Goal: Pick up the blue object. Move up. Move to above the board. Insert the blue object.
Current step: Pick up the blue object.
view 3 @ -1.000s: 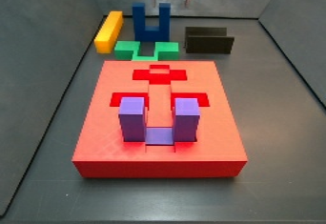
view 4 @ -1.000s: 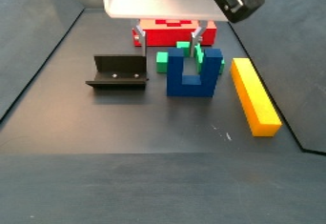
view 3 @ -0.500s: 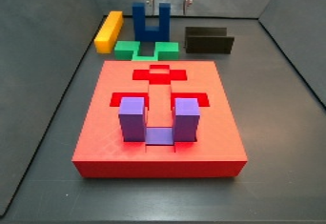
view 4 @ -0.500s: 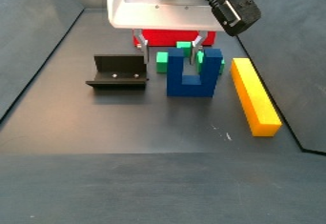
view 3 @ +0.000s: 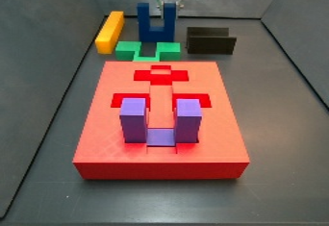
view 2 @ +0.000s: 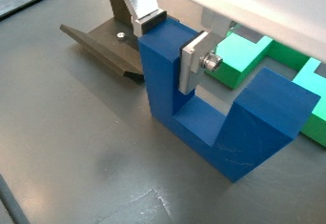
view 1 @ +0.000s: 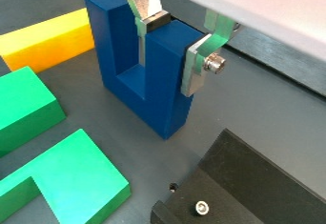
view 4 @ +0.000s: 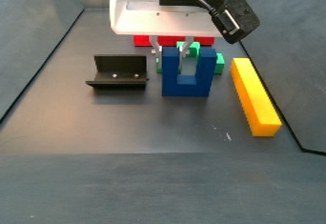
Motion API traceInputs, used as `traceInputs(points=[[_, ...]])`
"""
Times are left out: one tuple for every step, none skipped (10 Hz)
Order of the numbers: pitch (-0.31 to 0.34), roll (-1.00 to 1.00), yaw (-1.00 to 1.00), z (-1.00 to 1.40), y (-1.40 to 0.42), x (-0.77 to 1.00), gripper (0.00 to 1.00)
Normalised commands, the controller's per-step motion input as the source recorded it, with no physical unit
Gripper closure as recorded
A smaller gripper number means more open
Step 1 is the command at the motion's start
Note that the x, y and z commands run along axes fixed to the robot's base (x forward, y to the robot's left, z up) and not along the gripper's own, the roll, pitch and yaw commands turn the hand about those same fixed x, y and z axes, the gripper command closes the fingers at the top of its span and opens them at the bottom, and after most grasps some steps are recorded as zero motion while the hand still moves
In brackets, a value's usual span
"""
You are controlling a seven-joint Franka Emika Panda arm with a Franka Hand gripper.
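Pickup is only starting: the gripper (view 1: 174, 37) straddles one prong of the dark blue U-shaped block (view 1: 143, 71) with jaws open, the block on the desk, the flat red recessed board (view 3: 161, 134) only partly filled.

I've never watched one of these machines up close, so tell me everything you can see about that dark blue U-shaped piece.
The blue object is a dark, matte, plastic-looking U: two upright prongs joined by a base bar. It stands upright on the dark floor beyond the red board, beside the green block. The gripper straddles one prong, a silver finger on each side.
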Motion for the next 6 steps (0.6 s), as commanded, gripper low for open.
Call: traceInputs(points=[[0.000, 0.00, 0.00, 0.00, 0.00, 0.00, 1.00], [0.000, 0.00, 0.00, 0.00, 0.00, 0.00, 1.00], [0.000, 0.00, 0.00, 0.00, 0.00, 0.00, 1.00], [0.000, 0.00, 0.00, 0.00, 0.00, 0.00, 1.00], [0.000, 0.00, 0.00, 0.00, 0.00, 0.00, 1.00], [0.000, 0.00, 0.00, 0.00, 0.00, 0.00, 1.00]])
